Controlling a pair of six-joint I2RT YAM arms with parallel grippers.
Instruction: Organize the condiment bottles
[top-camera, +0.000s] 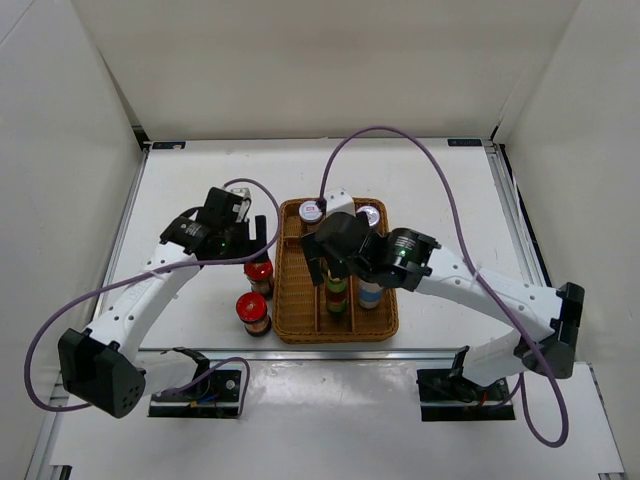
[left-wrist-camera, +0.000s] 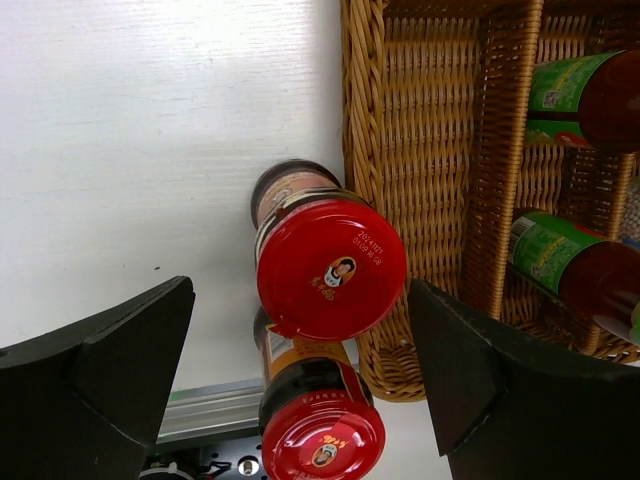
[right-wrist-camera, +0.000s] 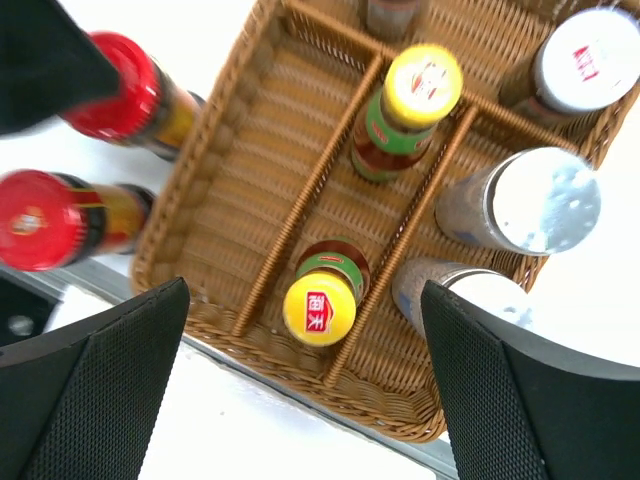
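The two red-lidded jars are not put away yet. They stand on the white table, at 9 o'clock from the brown wicker tray, one jar close at 6 o'clock from the other. Inside the tray, the two yellow-capped bottles stand in the middle lane. The silver-lidded bottles fill the lane at 3 o'clock. The lane at 9 o'clock has nothing in it, so the red jars probably belong there. The left gripper hangs right over the farther red jar with its fingers wide apart, holding nothing. The right gripper hangs over the middle lane, above the nearer yellow cap, and its fingers are wide apart too, with nothing in them. A few things could go wrong from here. The jar sits just beside the tray wall, so one finger could catch on the wicker on the way down. The other red jar is so close that a bump could tip it over. The jars are tall, and a crooked squeeze could make one fall. The right arm is over the tray, so the two arms could bump when the jar is carried across.
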